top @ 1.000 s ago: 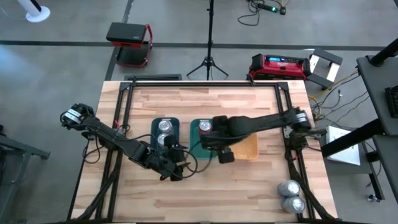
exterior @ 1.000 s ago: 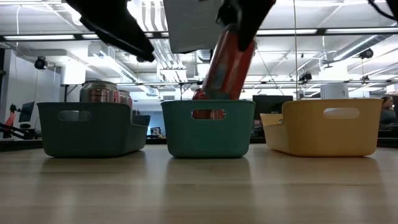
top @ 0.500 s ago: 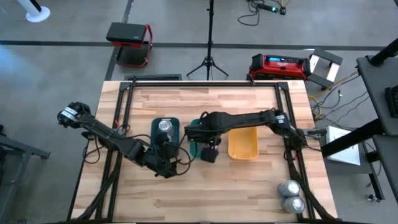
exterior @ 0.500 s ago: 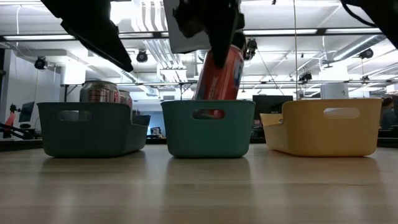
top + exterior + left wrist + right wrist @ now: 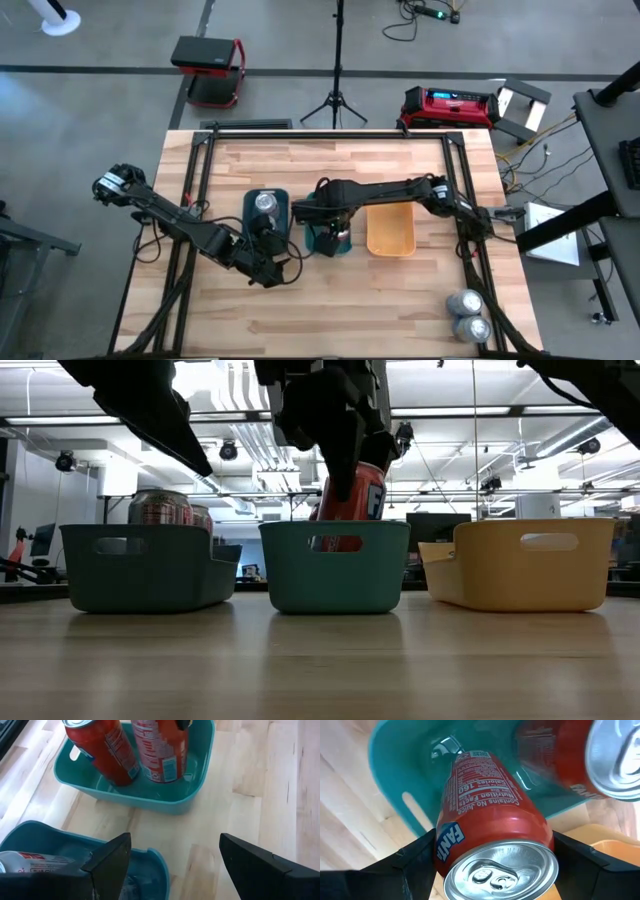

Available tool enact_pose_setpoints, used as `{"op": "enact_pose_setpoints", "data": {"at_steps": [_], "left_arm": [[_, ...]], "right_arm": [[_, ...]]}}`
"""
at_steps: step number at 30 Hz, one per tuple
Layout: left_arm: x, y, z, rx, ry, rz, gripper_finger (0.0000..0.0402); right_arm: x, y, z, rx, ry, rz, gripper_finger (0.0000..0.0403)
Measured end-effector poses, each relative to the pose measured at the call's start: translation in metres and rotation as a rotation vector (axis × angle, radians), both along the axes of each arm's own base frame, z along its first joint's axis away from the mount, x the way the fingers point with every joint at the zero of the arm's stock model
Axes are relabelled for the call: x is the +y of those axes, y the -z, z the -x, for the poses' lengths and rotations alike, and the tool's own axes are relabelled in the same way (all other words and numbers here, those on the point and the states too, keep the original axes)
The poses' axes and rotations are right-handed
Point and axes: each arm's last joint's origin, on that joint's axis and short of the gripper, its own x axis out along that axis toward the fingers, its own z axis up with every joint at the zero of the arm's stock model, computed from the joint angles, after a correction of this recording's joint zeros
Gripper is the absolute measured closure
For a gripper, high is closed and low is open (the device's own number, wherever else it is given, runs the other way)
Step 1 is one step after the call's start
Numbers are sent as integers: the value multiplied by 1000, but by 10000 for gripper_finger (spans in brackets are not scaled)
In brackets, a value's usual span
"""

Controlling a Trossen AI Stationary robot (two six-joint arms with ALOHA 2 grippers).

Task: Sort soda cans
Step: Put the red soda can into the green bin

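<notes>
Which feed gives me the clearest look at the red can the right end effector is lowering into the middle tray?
The right wrist view: the red can fills the picture, label and top readable. The low view shows it above the tray rim; the left wrist view shows its lower body; from above the arm hides it.

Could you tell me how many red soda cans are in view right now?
2, both in the middle teal tray: one red can standing free, the other red can in the right pincer.

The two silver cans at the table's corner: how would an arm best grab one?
Judging from the high view, probably from straight above, fingers closing across the round body just under the top. Both silver cans stand upright, and they sit close together, so the outer sides are freest. The right gripper is busy holding a red can.
</notes>
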Motion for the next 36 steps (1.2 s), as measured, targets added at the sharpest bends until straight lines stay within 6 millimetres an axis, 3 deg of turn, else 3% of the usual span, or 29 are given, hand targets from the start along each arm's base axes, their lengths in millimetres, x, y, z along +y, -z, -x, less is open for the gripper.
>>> {"op": "enact_pose_setpoints", "data": {"at_steps": [7,17,26,36], "left_arm": [[-1,0,1,1,7,-3,114],[-1,0,0,-1,9,-5,114],[-1,0,0,0,11,-7,114],[-1,0,0,-1,10,-9,114]], "right_arm": [[-6,9,-3,15,13,4,99],[-10,9,-5,-3,10,11,76],[-10,9,-6,-6,-6,10,80],[-10,8,-5,-10,-24,17,48]]}}
